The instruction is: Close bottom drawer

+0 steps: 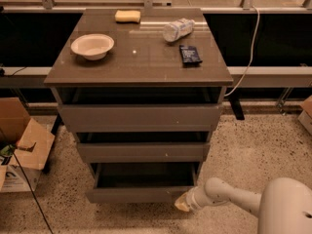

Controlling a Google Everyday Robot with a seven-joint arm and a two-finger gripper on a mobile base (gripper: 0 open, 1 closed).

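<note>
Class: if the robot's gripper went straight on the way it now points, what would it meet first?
The gripper, low beside the cabinet, points left. It would probably first meet the right end of the front panel of the open bottom drawer, though depth is unclear.

Single high view, angled down at the cabinet (141,117) front, fairly near; gripper (183,204) low, right of centre

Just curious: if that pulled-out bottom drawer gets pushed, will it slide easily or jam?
The bottom drawer looks like a rigid box with nothing visible inside, so it is probably light and slides in whole. The pincer sits by its front right corner, off centre, so a push there might skew it slightly.
</note>
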